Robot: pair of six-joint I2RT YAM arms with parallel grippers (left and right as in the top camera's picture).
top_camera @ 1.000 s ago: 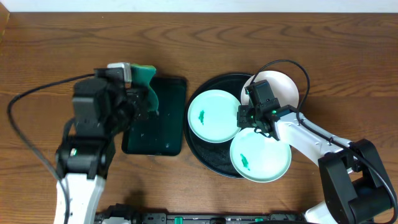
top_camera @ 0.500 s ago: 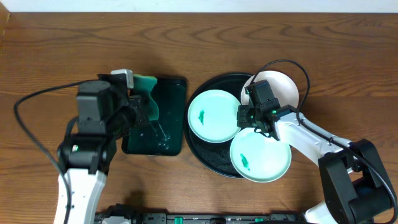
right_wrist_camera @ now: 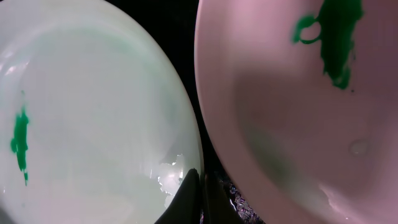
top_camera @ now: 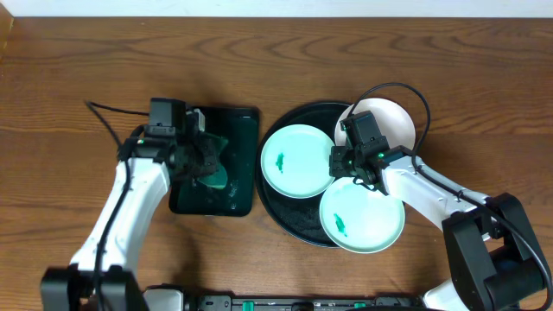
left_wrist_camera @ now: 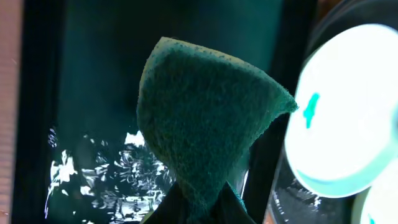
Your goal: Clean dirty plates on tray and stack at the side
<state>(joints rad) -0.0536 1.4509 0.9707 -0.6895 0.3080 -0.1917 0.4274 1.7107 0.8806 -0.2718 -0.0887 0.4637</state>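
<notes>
Three plates (top_camera: 295,161), all visibly smeared, lie on the black tray (top_camera: 285,220), none stacked aside. Your right gripper (right_wrist_camera: 199,193), jaws closed on nothing visible, rests between two plates, likely steadying them. Your left gripper (top_camera: 206,166) pinches a green sponge (left_wrist_camera: 205,118) over the wet green tray (top_camera: 235,125), presumably for wetting.

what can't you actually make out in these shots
- Overhead: the right arm covers part of the round white plate, so the smear there is unseen.
- Left wrist: the folded green scrub sponge hides most of the left gripper, cut off at the bottom edge.
- Right wrist: only the right gripper tips show; whether they touch anything is unclear.
</notes>
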